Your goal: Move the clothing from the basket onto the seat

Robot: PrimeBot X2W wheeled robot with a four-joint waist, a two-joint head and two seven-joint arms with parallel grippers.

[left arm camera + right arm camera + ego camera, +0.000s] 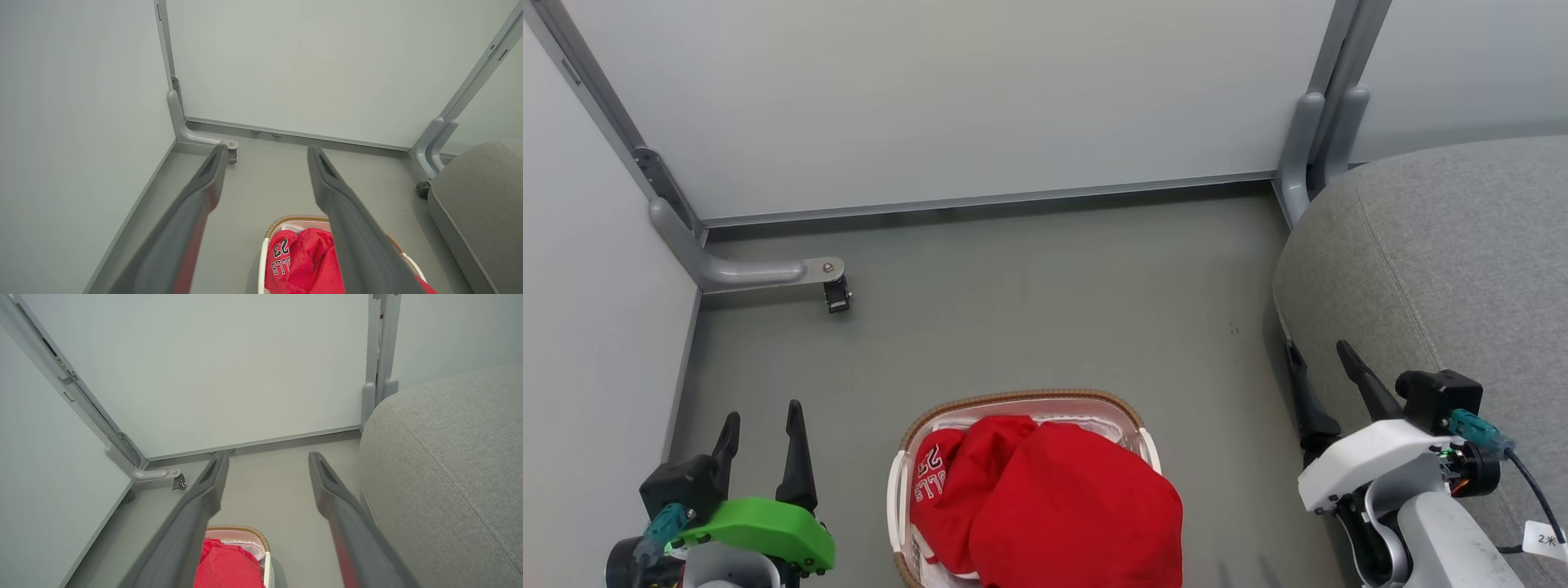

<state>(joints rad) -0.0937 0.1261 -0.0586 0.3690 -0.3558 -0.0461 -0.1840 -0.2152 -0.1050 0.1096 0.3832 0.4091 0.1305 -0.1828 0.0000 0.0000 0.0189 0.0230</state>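
Open floor [1045, 310] beyond basket [1013, 396], seat [1462, 245] bulking at right, partition panels [931, 98] closing back and left

Red clothing [1062, 498] heaped in white basket [897, 498] – brown rim, grey seat [1445, 261] beside, bare

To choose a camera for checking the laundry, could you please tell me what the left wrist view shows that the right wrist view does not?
Left wrist view, not the right: the left claw, open; the jersey with its white lettering; a small black foot beside the seat.
Right wrist view, not the left: the right claw, open; the stitched seam running over the seat's top.
Both: the basket holding red clothing, the seat, the floor and the wall bracket.
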